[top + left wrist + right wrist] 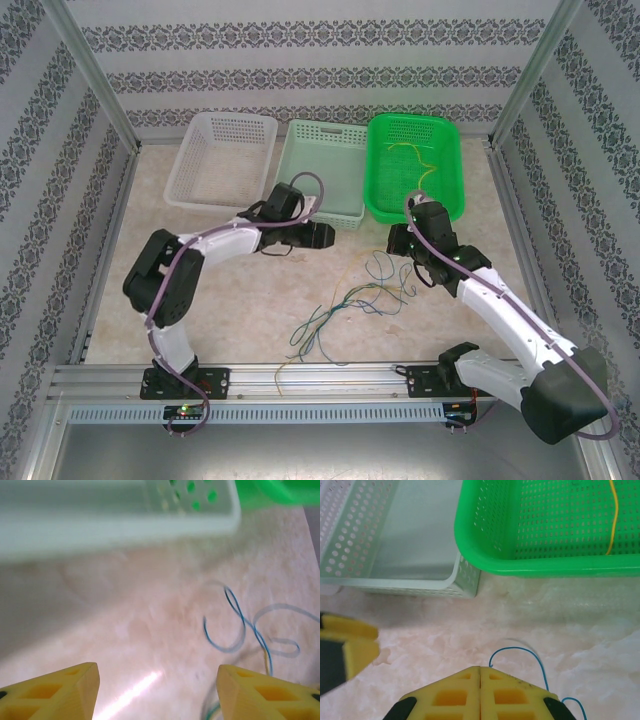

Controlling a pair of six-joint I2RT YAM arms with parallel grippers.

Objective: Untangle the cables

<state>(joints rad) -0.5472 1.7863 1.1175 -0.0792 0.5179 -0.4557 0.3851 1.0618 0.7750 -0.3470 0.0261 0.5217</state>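
Right wrist: right gripper [480, 669] closed, pinching light, limp blue cable [515, 647]; left gripper [157, 672] wide open, empty; best grasped at free end.

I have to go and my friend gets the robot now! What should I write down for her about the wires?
Left tool: open, empty, low over the table by the pale basket.
Right tool: shut, seemingly pinching a blue cable.
Done: one yellow cable lies in the green basket.
To do: the tangle of blue, yellow and dark green cables on the table needs separating.
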